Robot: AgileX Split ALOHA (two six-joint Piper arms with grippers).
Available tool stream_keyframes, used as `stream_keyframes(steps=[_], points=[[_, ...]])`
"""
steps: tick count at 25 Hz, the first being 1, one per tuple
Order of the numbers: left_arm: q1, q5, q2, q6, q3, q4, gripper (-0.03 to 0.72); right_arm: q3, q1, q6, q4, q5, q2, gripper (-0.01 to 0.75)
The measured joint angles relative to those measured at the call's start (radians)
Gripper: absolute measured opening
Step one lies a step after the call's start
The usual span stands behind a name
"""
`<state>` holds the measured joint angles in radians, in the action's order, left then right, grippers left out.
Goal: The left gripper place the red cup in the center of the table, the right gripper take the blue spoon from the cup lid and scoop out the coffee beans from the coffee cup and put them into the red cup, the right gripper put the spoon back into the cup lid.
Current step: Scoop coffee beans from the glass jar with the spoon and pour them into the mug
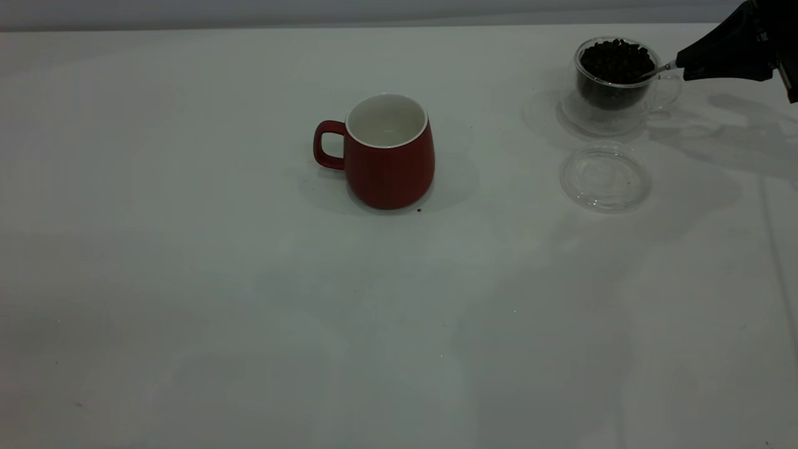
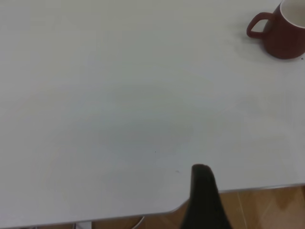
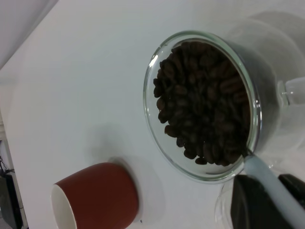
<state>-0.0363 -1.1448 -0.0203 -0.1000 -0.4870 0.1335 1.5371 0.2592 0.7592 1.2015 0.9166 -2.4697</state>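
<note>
The right claw is clamped on the spoon, whose bowl is dug into the beans at the rim of the glass cup. To scoop well, I would push under the beans, then lift level so none spill. The spoon has a pale blue handle. The red cup stands upright mid-counter, empty. The lid lies bare nearby. The left claw is parked; whether it is apart, I cannot tell.
</note>
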Motion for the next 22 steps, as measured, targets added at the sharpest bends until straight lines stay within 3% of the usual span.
stream_keyframes(steps=[14, 22], points=[[0.0, 0.0, 0.0, 0.0, 0.0, 0.0, 0.587, 0.0, 0.004, 0.003, 0.031, 0.04, 0.0, 0.101], [0.0, 0.0, 0.0, 0.0, 0.0, 0.0, 0.587, 0.0, 0.052, 0.013, 0.044, 0.09, 0.0, 0.101]])
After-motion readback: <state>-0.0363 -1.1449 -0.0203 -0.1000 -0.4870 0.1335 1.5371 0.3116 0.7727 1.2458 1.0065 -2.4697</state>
